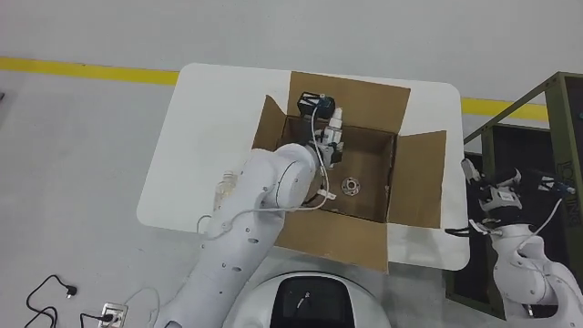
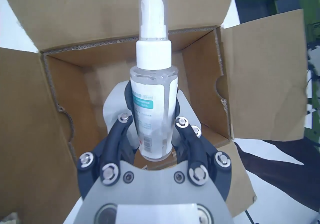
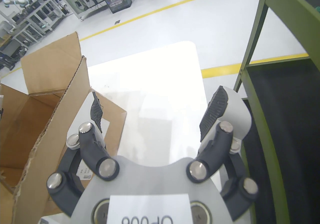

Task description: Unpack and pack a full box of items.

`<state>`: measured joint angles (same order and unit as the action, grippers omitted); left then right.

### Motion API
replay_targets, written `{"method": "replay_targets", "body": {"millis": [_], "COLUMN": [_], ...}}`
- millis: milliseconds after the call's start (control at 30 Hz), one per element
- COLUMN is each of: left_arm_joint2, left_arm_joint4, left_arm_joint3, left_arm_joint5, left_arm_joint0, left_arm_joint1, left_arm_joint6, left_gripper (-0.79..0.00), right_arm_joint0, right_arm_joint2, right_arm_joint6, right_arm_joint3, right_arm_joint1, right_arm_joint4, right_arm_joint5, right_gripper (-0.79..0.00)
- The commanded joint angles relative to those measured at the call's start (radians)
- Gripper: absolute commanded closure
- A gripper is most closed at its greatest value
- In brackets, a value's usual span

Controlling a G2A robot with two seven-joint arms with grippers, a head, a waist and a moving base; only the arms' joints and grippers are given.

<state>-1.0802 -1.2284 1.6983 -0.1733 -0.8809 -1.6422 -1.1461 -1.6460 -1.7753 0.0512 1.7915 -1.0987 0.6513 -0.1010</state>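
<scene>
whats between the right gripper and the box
Just bare white table. The right wrist view shows nothing lying between the open right gripper and the box; the top view agrees.

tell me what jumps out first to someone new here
The clear spray bottle stands out most, clamped in the left gripper over the open cardboard box. A small round item lies inside the box. The right gripper hangs open by the edge of the table, beside a green cart.

Top view looks straight down — wrist views sit close, all sharing the box.
</scene>
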Motion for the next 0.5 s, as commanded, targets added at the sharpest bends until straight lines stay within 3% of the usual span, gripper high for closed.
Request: {"method": "replay_targets", "body": {"millis": [0, 133, 233, 300, 467], "left_arm_joint2": [-0.014, -0.046, -0.055, -0.054, -0.040], "left_arm_joint4": [-0.004, 0.043, -0.011, -0.016, -0.060], "left_arm_joint3": [0.045, 0.099, 0.122, 0.134, 0.147], "left_arm_joint5": [0.003, 0.017, 0.011, 0.007, -0.003], "left_arm_joint0": [-0.021, -0.040, -0.045, -0.051, -0.055], "left_arm_joint1": [0.004, 0.010, 0.016, 0.017, 0.020], "left_arm_joint6": [-0.008, -0.041, -0.048, -0.054, -0.050], "left_gripper": [0.000, 0.000, 0.000, 0.000, 0.000], "right_arm_joint0": [-0.002, -0.005, -0.007, -0.012, -0.018], "right_arm_joint2": [-0.018, -0.063, -0.093, -0.100, -0.088], "right_arm_joint6": [0.047, 0.180, 0.282, 0.365, 0.432], "right_arm_joint3": [0.004, 0.010, 0.017, 0.028, 0.045], "right_arm_joint1": [-0.001, 0.002, 0.007, 0.012, 0.015], "right_arm_joint4": [-0.108, -0.298, -0.389, -0.421, -0.446], "right_arm_joint5": [-0.036, -0.108, -0.177, -0.235, -0.275], "right_gripper": [-0.785, -0.785, -0.785, -0.785, -0.785]}}
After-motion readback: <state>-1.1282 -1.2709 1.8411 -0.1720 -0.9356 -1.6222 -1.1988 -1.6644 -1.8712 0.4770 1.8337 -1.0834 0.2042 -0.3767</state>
